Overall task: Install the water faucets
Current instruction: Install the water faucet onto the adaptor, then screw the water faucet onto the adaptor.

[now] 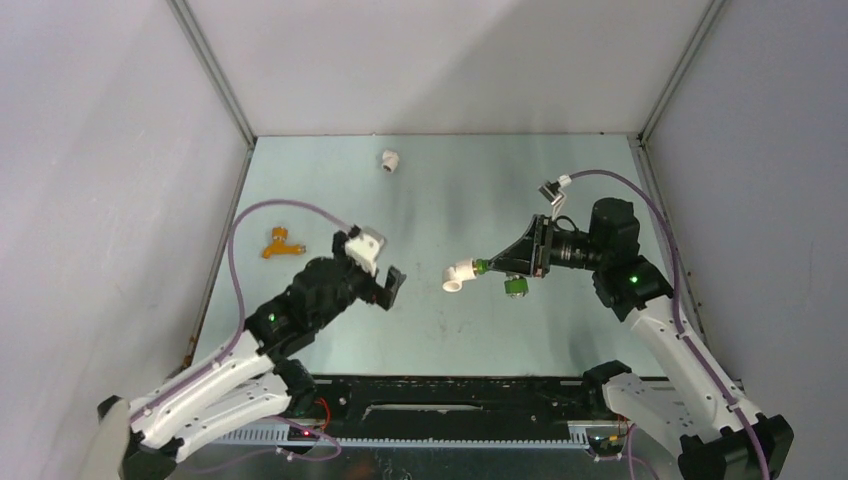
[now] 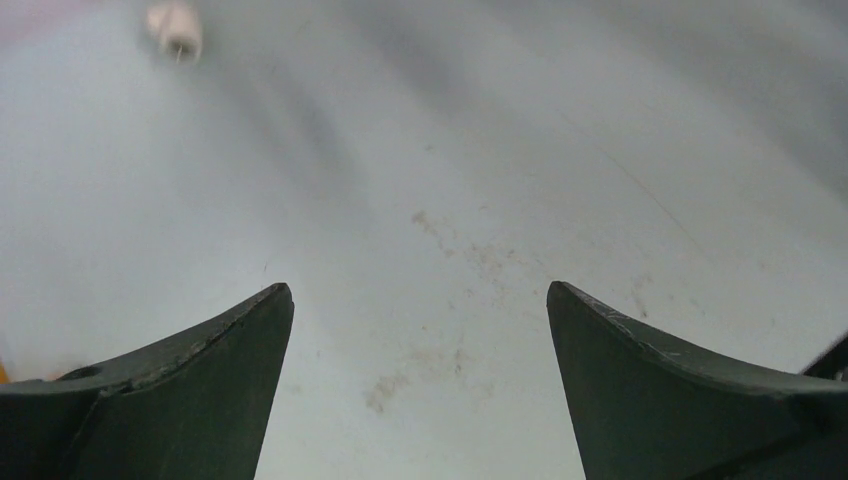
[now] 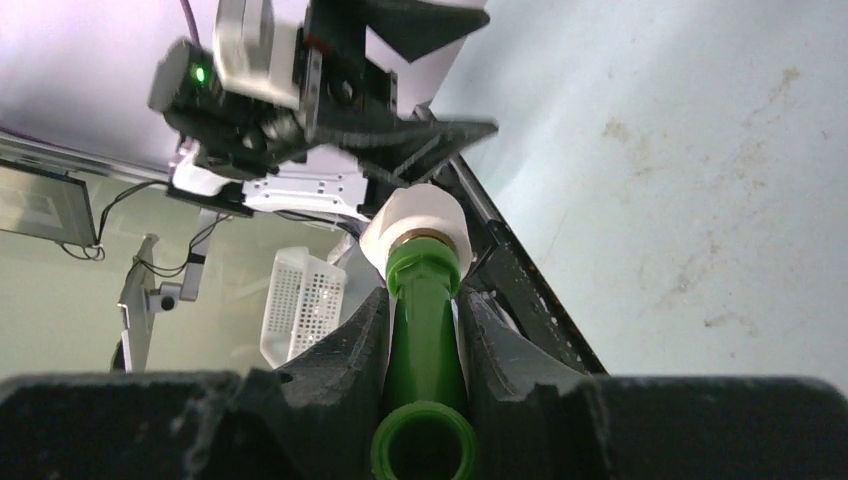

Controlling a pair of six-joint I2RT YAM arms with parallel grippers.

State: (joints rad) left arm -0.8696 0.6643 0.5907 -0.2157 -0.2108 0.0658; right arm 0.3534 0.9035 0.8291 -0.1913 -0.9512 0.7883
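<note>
My right gripper (image 1: 497, 265) is shut on the green faucet (image 1: 486, 266), holding it level above the table and pointing left. A white elbow fitting (image 1: 459, 275) sits on the faucet's front end, and its green handle (image 1: 516, 287) hangs below. The right wrist view shows the green faucet (image 3: 425, 320) squeezed between both fingers, with the white elbow fitting (image 3: 418, 222) at its tip. The orange faucet (image 1: 281, 243) lies on the table at the left. My left gripper (image 1: 375, 275) is open and empty, just left of the fitting. In the left wrist view, the left gripper (image 2: 420, 300) has only bare table between its fingers.
A second white elbow fitting (image 1: 390, 160) lies near the back wall, and shows as a white elbow fitting (image 2: 175, 28) at the top left of the left wrist view. Grey walls enclose the table (image 1: 450, 340) on three sides. Purple cables loop from both wrists.
</note>
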